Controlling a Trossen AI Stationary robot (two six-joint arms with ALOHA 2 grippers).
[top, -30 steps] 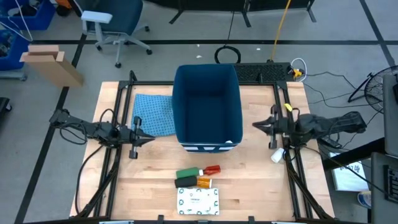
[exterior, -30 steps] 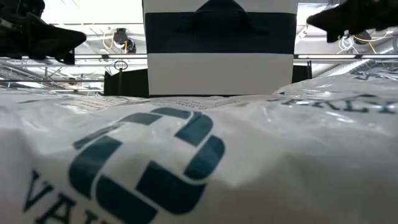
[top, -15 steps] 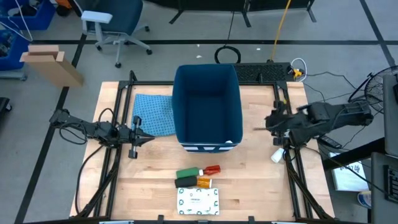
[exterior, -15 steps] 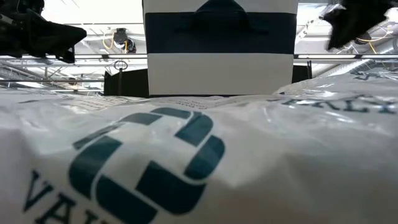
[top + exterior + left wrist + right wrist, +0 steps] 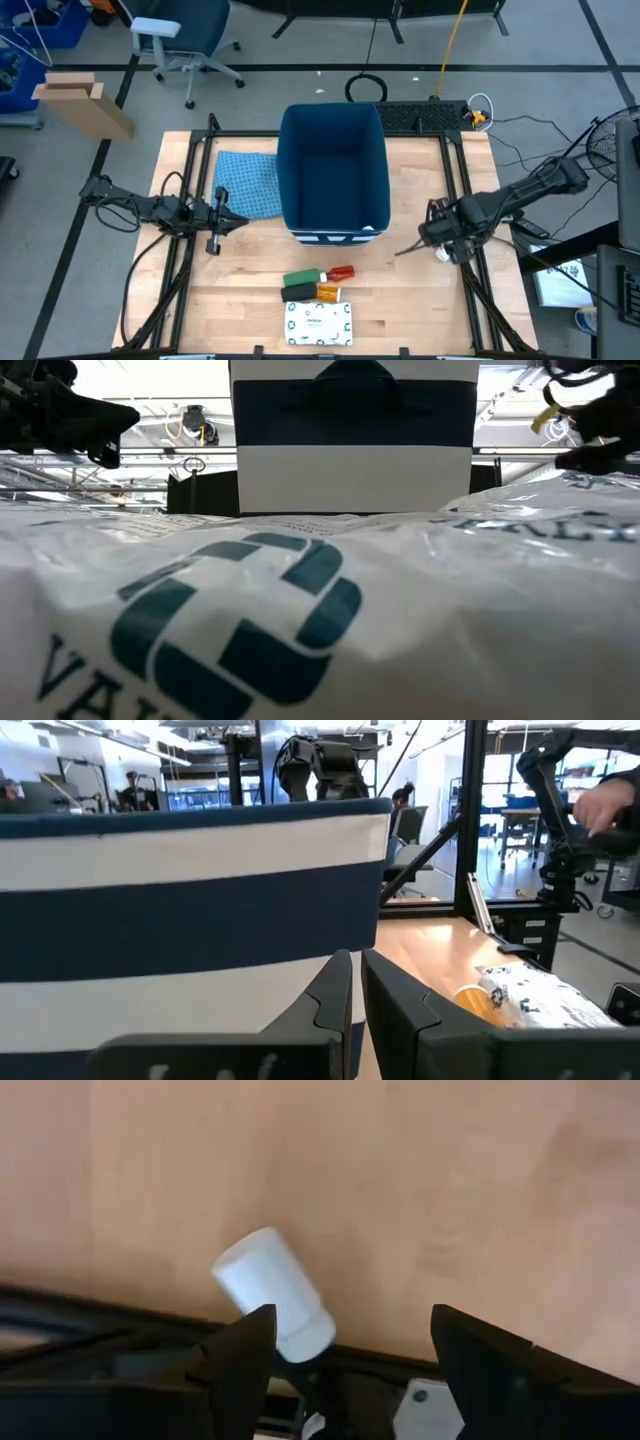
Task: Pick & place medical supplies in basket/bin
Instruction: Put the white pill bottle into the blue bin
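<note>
The dark-blue bin (image 5: pixel 335 170) stands mid-table, its white-striped short side (image 5: pixel 190 920) toward the near edge. In front of it lie a green cylinder (image 5: pixel 303 278), a red tube (image 5: pixel 341 272), a dark bottle with an orange label (image 5: pixel 311 292) and a flat white packet with green print (image 5: pixel 318 322), which fills the low view (image 5: pixel 300 620). My left gripper (image 5: pixel 240 222) hovers shut left of the bin, level with the striped side. My right gripper (image 5: pixel 402 250) is right of the bin, tipped down over bare wood, open (image 5: pixel 350 1345) and holding nothing.
A small white cylinder (image 5: pixel 270 1295) lies on its side against the black frame rail at the table's right, under my right arm (image 5: pixel 445 252). A light blue patterned cloth (image 5: pixel 248 185) lies left of the bin. Black rails run along both table sides.
My right gripper has swung from beside the bin's right wall toward the table's near edge and tipped downward, its arm now slanting in from the far right. My left gripper and the supplies have stayed put.
</note>
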